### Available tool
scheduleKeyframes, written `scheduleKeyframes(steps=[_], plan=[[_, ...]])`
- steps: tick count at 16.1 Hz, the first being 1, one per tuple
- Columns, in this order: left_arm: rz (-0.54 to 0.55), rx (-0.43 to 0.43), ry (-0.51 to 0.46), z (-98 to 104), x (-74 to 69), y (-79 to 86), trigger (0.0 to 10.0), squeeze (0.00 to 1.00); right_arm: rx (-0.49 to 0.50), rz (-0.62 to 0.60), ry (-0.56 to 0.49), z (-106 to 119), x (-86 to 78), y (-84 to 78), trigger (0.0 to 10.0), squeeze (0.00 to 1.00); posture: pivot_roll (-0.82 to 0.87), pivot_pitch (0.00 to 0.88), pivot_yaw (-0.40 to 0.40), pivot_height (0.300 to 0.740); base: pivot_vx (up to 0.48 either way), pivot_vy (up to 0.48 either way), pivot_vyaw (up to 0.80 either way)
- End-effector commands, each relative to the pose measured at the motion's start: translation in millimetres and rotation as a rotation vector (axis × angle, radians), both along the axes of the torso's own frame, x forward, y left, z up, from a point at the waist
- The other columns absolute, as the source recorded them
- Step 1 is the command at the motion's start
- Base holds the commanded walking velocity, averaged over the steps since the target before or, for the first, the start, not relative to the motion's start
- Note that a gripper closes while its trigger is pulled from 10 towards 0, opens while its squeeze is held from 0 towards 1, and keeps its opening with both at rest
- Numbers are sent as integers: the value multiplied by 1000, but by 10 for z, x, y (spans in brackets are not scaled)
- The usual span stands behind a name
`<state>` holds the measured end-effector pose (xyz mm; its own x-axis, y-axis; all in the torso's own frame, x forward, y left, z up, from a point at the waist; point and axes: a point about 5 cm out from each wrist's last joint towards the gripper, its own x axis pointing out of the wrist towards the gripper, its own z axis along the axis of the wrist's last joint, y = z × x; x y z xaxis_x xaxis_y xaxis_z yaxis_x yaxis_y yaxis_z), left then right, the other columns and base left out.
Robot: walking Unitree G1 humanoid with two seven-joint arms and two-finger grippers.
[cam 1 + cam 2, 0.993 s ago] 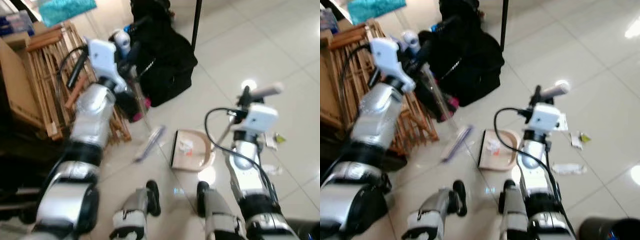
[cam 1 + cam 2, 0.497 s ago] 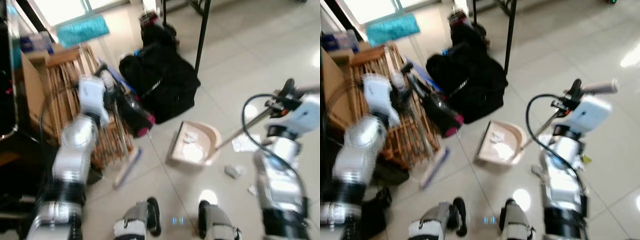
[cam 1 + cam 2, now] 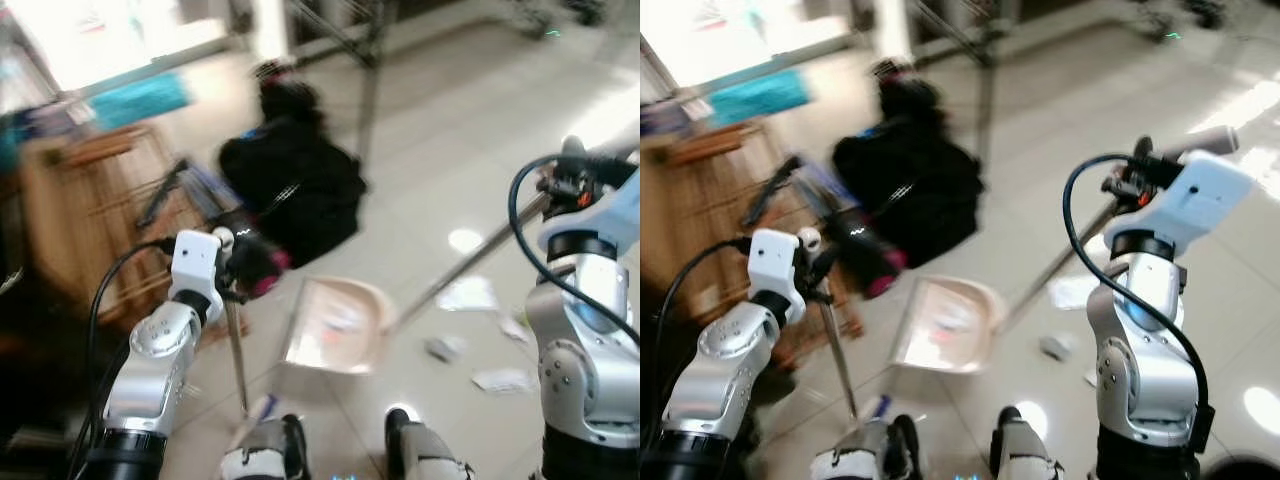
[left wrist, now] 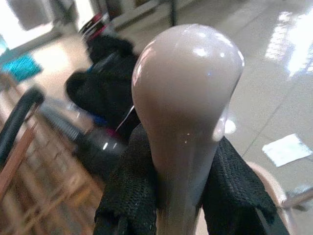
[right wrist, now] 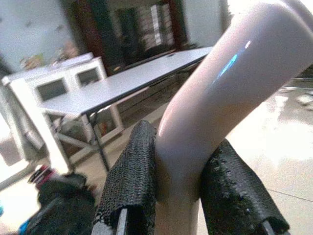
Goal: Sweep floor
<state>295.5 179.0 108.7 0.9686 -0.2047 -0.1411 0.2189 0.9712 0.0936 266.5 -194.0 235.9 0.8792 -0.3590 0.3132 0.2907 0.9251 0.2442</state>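
Note:
My left gripper (image 3: pixel 236 272) is shut on the top of a broom handle (image 3: pixel 240 350), whose rounded pale knob (image 4: pixel 186 93) sits between the black fingers (image 4: pixel 128 196). The handle stands nearly upright, and its brush end (image 3: pixel 258 408) rests on the floor by my left foot. A beige dustpan (image 3: pixel 335 325) with scraps in it is held just off the tiles ahead. Its long handle (image 3: pixel 470 262) slants up to my right gripper (image 3: pixel 578 178), which is shut on the handle's grip (image 5: pixel 220 83). Paper scraps (image 3: pixel 466 293) lie to the right of the pan.
A black bag (image 3: pixel 295 185) sits on the floor behind the dustpan. A wooden rack (image 3: pixel 90 215) stands at the left, and a dark metal leg (image 3: pixel 368 80) rises behind the bag. More paper bits (image 3: pixel 503 380) lie near my right arm. The views are blurred.
The whole picture has shifted and blurred, so the camera has moved. The broom now stands more upright, its brush end closer to my feet. Both grippers keep their hold.

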Motion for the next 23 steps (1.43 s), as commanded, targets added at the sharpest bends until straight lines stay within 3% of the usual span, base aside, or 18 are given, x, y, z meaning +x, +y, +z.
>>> scheduleKeyframes(steps=[1, 12, 15, 17, 23], plan=[[-8, 6, -49, 107, 9, -28, 10000, 0, -11, -29, -25, 90, -43, -52, 10000, 0, -119, 93, 74, 740, 0, 0, -800], [-4, 16, -66, 167, 61, -58, 10000, 0, 67, -39, -42, 272, -109, -89, 10000, 0, -126, 76, 87, 740, 0, 0, -800], [-32, 15, -79, 175, 88, -127, 10000, 0, -26, 28, -15, 369, -55, -45, 10000, 0, -130, 70, 80, 740, 0, 0, -800], [-45, 48, -95, 203, 84, -159, 10000, 0, -45, 55, -1, 397, -20, -26, 10000, 0, -129, 65, 68, 740, 0, 0, -400], [-50, 41, -106, 210, 68, -220, 10000, 0, -70, 110, -18, 577, 42, 4, 10000, 0, -132, 59, 44, 740, 0, -446, 0]])
